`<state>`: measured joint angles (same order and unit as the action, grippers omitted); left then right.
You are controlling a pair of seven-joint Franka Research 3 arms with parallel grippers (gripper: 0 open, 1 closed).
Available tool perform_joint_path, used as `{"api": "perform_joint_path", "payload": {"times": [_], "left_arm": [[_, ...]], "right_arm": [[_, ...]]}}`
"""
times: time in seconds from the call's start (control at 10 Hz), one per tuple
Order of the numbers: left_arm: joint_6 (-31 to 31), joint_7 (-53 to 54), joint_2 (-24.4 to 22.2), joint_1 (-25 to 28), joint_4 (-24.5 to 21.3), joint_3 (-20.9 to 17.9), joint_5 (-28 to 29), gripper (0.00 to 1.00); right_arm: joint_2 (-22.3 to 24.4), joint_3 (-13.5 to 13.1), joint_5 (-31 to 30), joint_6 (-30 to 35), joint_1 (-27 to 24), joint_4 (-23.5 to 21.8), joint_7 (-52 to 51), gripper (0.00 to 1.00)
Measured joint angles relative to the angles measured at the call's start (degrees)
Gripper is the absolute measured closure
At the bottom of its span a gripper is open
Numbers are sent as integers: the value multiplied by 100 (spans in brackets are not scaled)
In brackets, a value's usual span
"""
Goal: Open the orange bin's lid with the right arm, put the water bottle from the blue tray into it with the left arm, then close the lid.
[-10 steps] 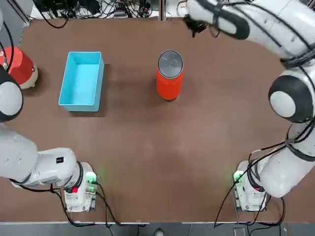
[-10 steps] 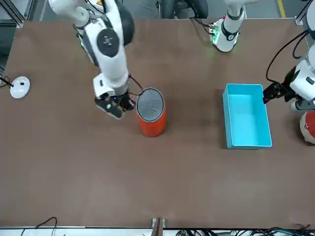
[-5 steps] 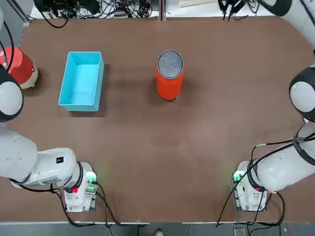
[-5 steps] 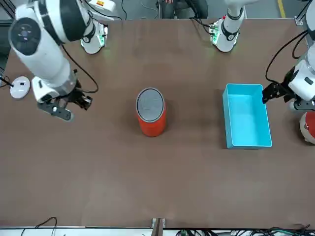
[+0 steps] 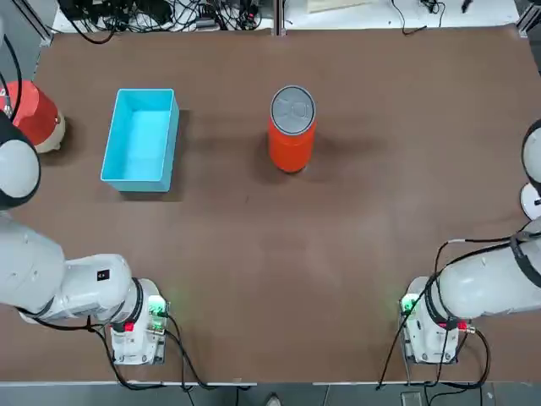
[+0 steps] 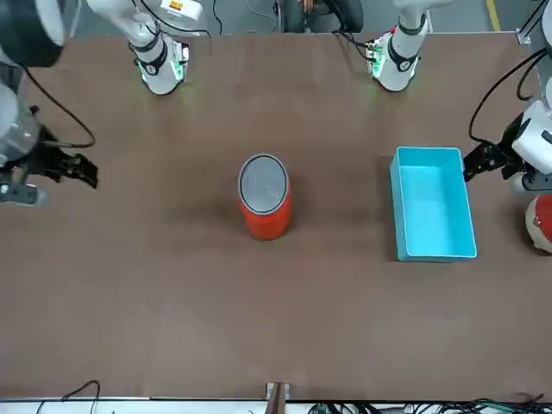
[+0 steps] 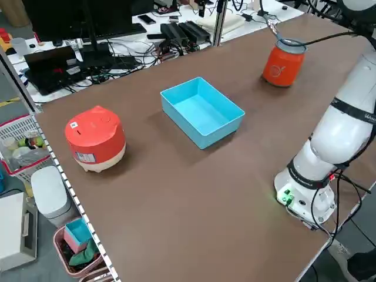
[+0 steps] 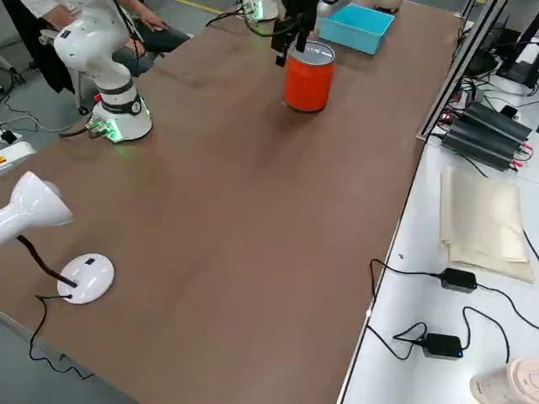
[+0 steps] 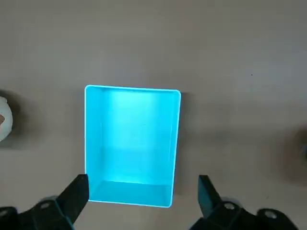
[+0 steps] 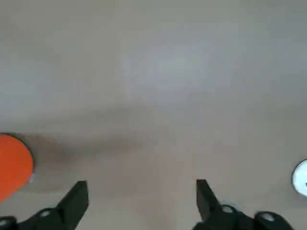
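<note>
The orange bin (image 5: pixel 292 139) stands upright mid-table, its grey lid (image 5: pixel 292 108) flat on top and shut. Left of it lies the blue tray (image 5: pixel 141 138), which looks empty in the top and left wrist views; no water bottle shows in any view. My left gripper (image 9: pixel 141 196) hangs open high above the tray (image 9: pixel 132 143), at the picture's right in the front view (image 6: pixel 473 164). Far off at my right side of the table is my right gripper (image 6: pixel 84 172), open and empty; its wrist view catches only the bin's edge (image 10: pixel 12 163).
A red-and-white dome-shaped appliance (image 5: pixel 34 114) sits at the table's far-left edge, beyond the tray. A white desk lamp with a round base (image 8: pixel 84 278) stands near the right edge. Cables and power units lie past the table's far side.
My right arm has swung away from beside the bin toward my right side, its gripper leaving the top view. Bin, lid, tray and left arm have not moved.
</note>
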<state>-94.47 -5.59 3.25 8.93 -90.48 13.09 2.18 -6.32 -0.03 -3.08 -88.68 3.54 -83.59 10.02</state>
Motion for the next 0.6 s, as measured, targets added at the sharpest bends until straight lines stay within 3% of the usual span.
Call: {"api": "perform_joint_path", "payload": {"times": [0.6], "left_arm": [[1, -3, 3, 6, 11, 1, 0, 0]], "right_arm": [[246, 8, -14, 36, -289, -32, -522, 0]]}}
